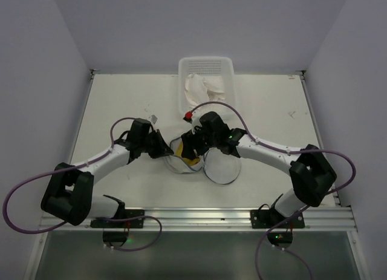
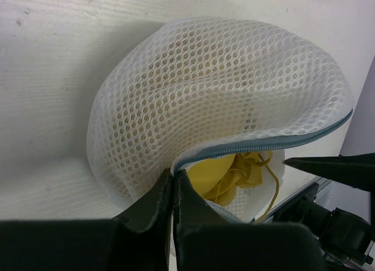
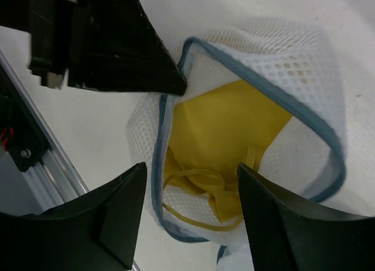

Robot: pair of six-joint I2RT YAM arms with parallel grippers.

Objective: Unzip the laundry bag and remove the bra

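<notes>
Where the zip rim (image 3: 156, 160) gapes, the laundry bag (image 1: 211, 165) lies at the centre of the table (image 1: 121, 98), just above the arm bases in the top view. The yellow bra (image 3: 234, 124) shows inside.

Left gripper (image 2: 174, 192): fingers together, clamped on the rim at the lower middle of its wrist frame.

Right gripper (image 3: 192, 171): fingers apart, hovering over the opening.

The opening is wide, hemmed in by both grippers. Bare tabletop lies left and right of the bag.

A white basket (image 1: 205, 61) holding white cloth (image 1: 202, 89) stands near, at upper centre. A small red part sits on the right arm.
</notes>
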